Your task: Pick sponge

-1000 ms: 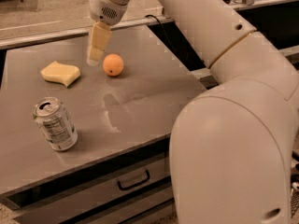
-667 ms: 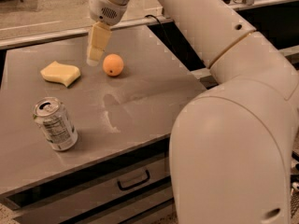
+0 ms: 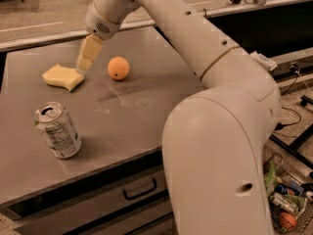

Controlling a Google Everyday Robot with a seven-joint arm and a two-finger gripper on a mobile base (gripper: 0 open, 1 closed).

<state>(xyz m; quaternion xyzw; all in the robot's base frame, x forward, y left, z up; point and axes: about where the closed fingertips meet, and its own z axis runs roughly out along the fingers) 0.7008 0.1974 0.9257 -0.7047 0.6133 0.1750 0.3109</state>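
The pale yellow sponge (image 3: 61, 77) lies flat on the grey table (image 3: 146, 106) at the back left. My gripper (image 3: 81, 68) hangs down from the white arm, its tip just at the sponge's right end, between the sponge and the orange. I cannot tell whether it touches the sponge. The sponge is in full view and rests on the table.
A round orange (image 3: 118, 68) sits just right of the gripper. An upright silver soda can (image 3: 57, 129) stands near the table's front left. The arm's large white body (image 3: 220, 146) fills the right foreground. A drawer with a handle (image 3: 140, 189) is below the table's front edge.
The gripper has moved left and down, from beside the orange to the right end of the sponge. Sponge, orange and can have not moved.
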